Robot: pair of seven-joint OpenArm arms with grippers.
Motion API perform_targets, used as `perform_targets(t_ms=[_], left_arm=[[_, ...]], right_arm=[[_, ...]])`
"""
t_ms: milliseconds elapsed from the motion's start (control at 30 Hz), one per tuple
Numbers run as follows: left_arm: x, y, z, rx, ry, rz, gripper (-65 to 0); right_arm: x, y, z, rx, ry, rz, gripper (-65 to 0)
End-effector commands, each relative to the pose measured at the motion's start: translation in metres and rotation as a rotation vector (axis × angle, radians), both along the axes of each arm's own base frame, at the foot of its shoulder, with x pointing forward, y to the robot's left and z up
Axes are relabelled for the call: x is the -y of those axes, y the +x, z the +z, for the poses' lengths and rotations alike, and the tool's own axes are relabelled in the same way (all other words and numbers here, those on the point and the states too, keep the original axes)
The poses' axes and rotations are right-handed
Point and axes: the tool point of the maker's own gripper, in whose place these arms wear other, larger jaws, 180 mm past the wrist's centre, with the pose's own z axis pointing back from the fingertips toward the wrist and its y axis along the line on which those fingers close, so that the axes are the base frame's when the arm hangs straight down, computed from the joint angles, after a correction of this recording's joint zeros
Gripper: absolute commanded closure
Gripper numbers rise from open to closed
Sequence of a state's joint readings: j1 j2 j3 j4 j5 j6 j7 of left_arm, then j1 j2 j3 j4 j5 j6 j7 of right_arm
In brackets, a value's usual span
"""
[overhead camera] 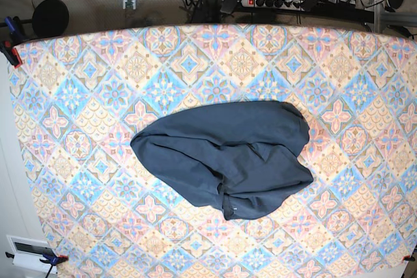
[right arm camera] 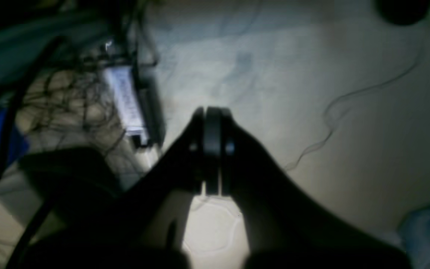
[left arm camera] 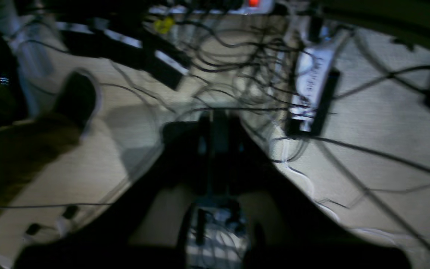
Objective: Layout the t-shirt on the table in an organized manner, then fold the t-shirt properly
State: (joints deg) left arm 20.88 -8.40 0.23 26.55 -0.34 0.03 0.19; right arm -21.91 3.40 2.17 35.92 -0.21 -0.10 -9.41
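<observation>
The dark navy t-shirt [overhead camera: 225, 157] lies crumpled in a rough oval heap at the middle of the table [overhead camera: 85, 96], which is covered with a diamond tile cloth. No sleeves or collar are laid out. Neither gripper shows over the table in the base view. In the left wrist view my left gripper [left arm camera: 215, 116] has its jaws together and holds nothing, and it faces a floor full of cables. In the right wrist view my right gripper [right arm camera: 211, 110] is also shut and empty over pale floor. The shirt is out of both wrist views.
Tangled cables and a white power strip [left arm camera: 312, 86] lie on the floor behind the table. Another strip [right arm camera: 125, 101] shows in the right wrist view. Red clamps [overhead camera: 10, 49] hold the cloth at the left edge. A white box [overhead camera: 29, 252] sits by the near left corner.
</observation>
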Motion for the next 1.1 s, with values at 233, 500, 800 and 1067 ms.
perform_targets(t_ms=[233, 500, 800, 1067], left_arm=[[-0.032, -0.005, 0.047, 0.131, 0.048, -0.094, 0.0], [-0.022, 0.012, 0.109, 0.288, 0.027, -0.179, 0.0], [-0.005, 0.052, 0.189, 0.484, -0.072, -0.156, 0.0], [0.022, 0.116, 0.259, 0.572, -0.213, -0.162, 0.0]], right_arm=[[0.016, -0.032, 0.046, 0.078, -0.039, 0.051, 0.0], [0.035, -0.006, 0.103, 0.234, -0.093, 0.100, 0.0], [0.064, 0.033, 0.178, 0.413, -0.196, 0.121, 0.0], [0.047, 0.083, 0.236, 0.546, -0.197, 0.168, 0.0]])
